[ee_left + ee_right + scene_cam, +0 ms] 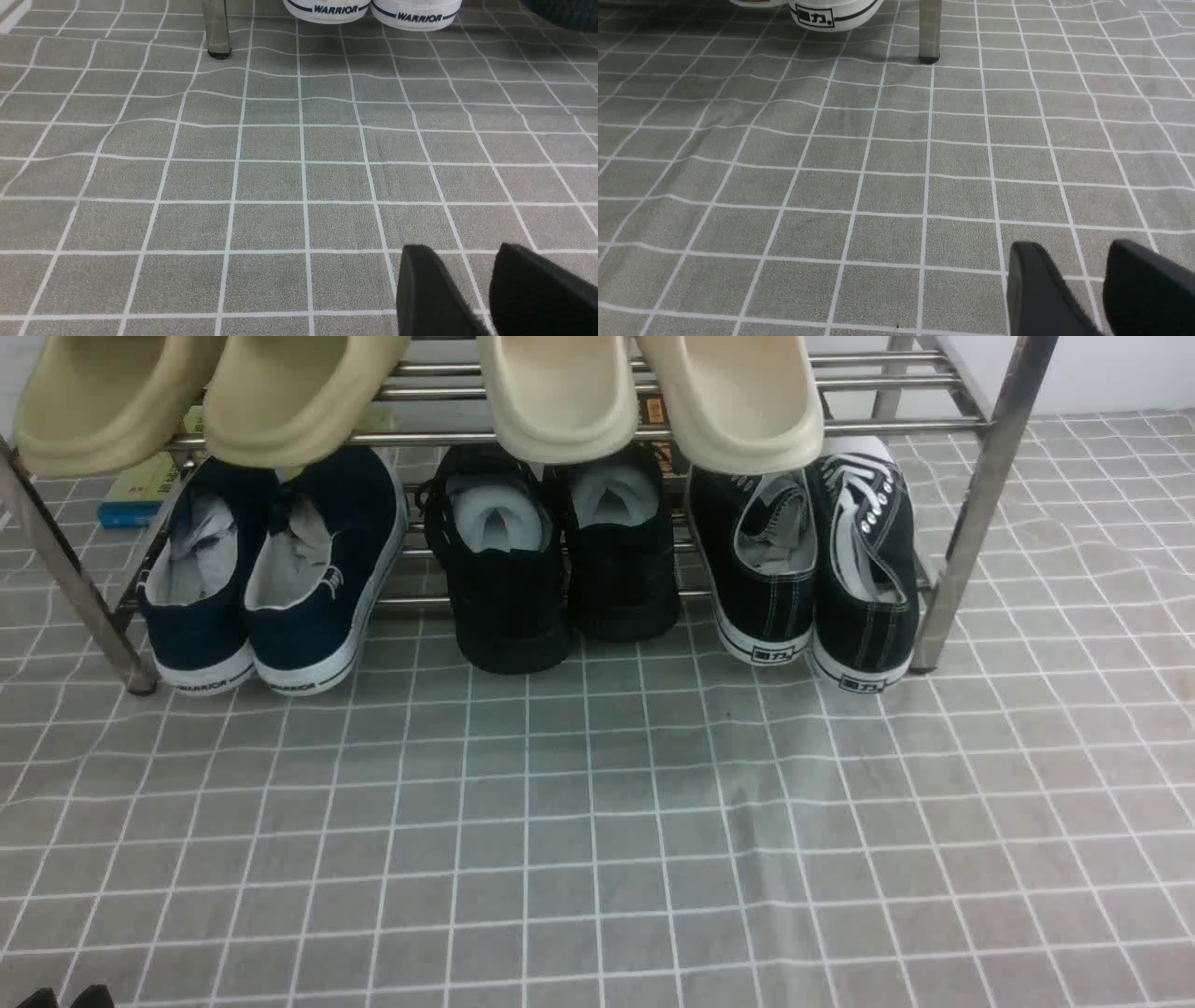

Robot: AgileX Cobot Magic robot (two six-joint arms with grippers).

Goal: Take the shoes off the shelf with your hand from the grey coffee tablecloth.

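Observation:
The shoes (pixel 812 569), black canvas sneakers with white laces and stitching, stand heels toward me at the right end of the shelf's (pixel 971 504) lower tier. One heel label shows in the right wrist view (pixel 831 14), beside a shelf leg (pixel 930 32). The grey coffee tablecloth (pixel 597 821) covers the floor in front. My left gripper (pixel 462 249) is open and empty, low over the cloth, well short of the shelf; only its tip shows in the front view (pixel 65 997). My right gripper (pixel 1073 247) is open and empty over the cloth, out of the front view.
Navy sneakers (pixel 271 579) sit at the lower tier's left and all-black knit sneakers (pixel 551 560) in its middle. Beige slippers (pixel 215 392) and cream slippers (pixel 653 392) overhang the top tier. A blue-green box (pixel 135 490) lies behind the left leg (pixel 216 28).

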